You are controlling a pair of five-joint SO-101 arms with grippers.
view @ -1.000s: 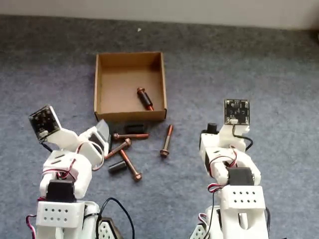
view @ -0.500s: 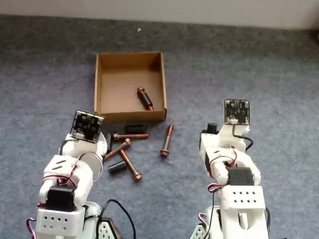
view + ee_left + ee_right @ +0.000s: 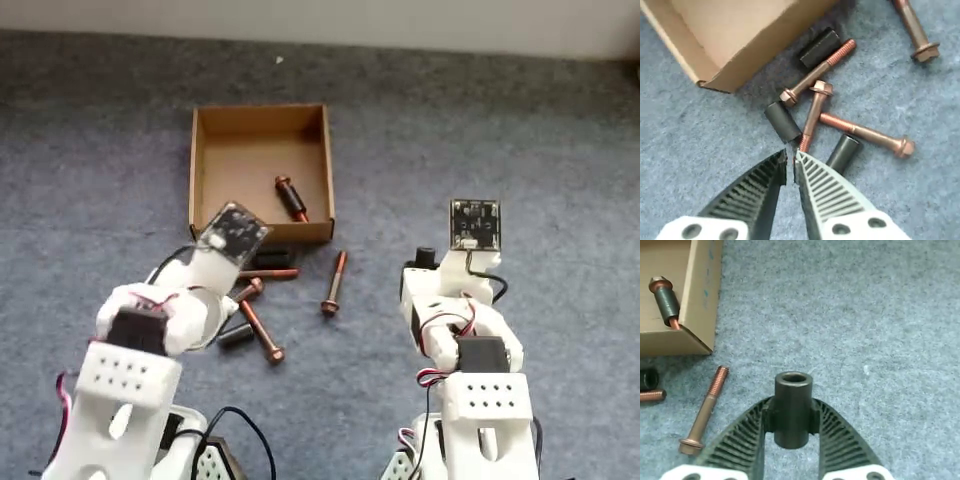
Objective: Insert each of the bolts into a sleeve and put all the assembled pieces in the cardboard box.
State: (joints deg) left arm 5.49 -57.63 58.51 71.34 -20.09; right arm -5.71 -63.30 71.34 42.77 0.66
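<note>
My left gripper (image 3: 790,159) is shut and holds nothing; its tips hover just short of a pile of loose parts. Right ahead of them lie a black sleeve (image 3: 782,121), a second sleeve (image 3: 843,153) and a copper bolt (image 3: 812,112) between the two. Two more bolts (image 3: 817,72) (image 3: 867,135) and a third sleeve (image 3: 820,47) lie beyond, by the cardboard box (image 3: 740,35). My right gripper (image 3: 790,415) is shut on an upright black sleeve (image 3: 792,407) above the carpet, to the right of the box (image 3: 195,170). One assembled bolt in its sleeve (image 3: 292,198) lies inside the box.
A single bolt (image 3: 336,282) lies on the grey carpet between the arms, also seen as bolt (image 3: 705,410). The left arm's camera board (image 3: 232,232) hangs over the pile near the box's front wall. Open carpet lies to the right of the box.
The left arm has turned its gripper almost on the spot, just short of the pile of bolts in front of the box. The right arm has stayed still with its sleeve.
</note>
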